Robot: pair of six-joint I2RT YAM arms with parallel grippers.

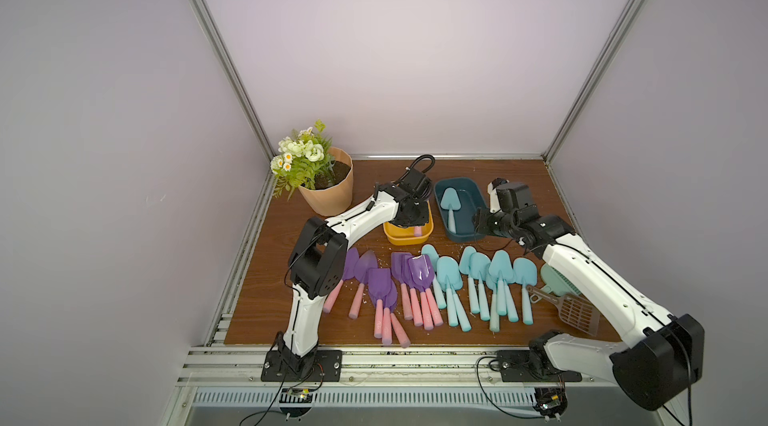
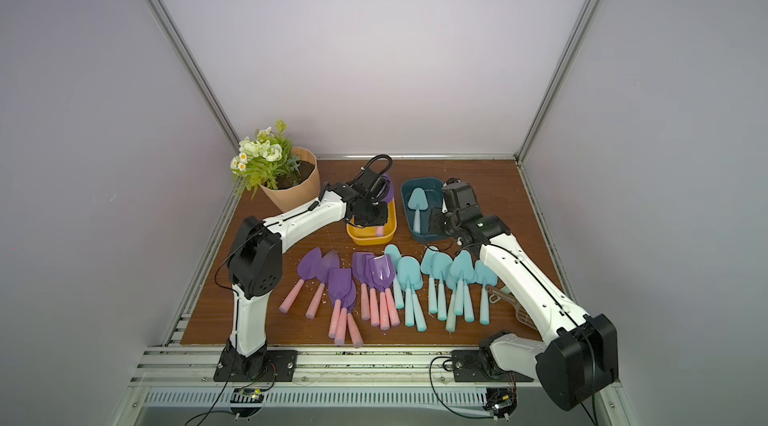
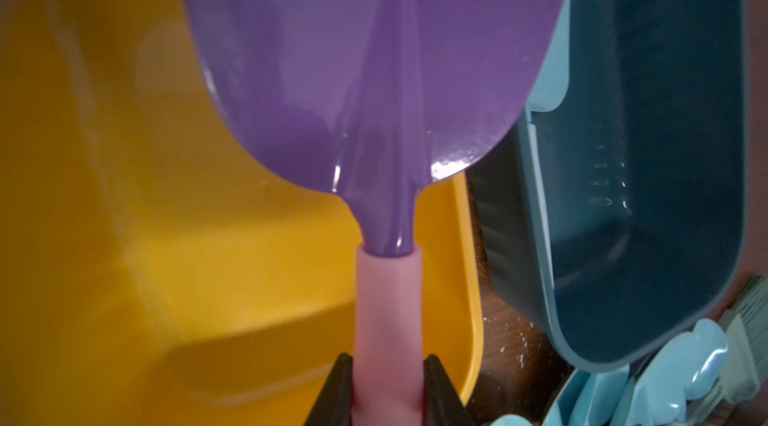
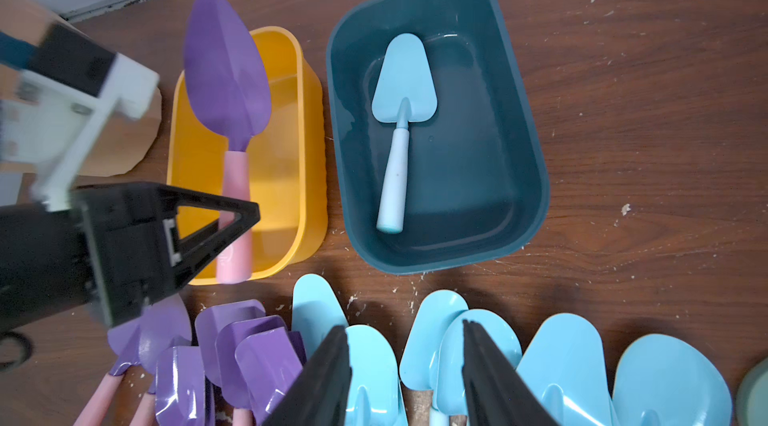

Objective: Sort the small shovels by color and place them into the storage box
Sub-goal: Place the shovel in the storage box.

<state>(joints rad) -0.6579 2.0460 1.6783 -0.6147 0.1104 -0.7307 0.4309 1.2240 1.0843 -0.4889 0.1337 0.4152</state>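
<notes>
- The brown wooden tabletop point(image 1: 519, 178) carries two open boxes at the back and the unsorted tools in front.
- The dark teal rectangular plastic box point(image 4: 478, 133) holds one light aqua plastic shovel point(image 4: 403, 83), lying flat.
- The yellow rectangular plastic box point(image 4: 307, 154) stands just beside it, with nothing resting loose inside.
- A row of purple-bladed, pink-handled shovels point(image 1: 409, 274) and a row of aqua shovels point(image 1: 500, 266) lie on the table, overlapping.
- The pointed purple shovel with a pink handle point(image 4: 226, 70) is tilted over the yellow box, blade raised past the far rim.
- The left gripper point(image 3: 388, 361) is clamped on its pink handle; this looks like the placing step. Next it should lower the shovel, level it and let go.
- The right gripper point(image 4: 406, 326) hangs above the aqua row with its jaws apart and empty, probably ready to pick one.
</notes>
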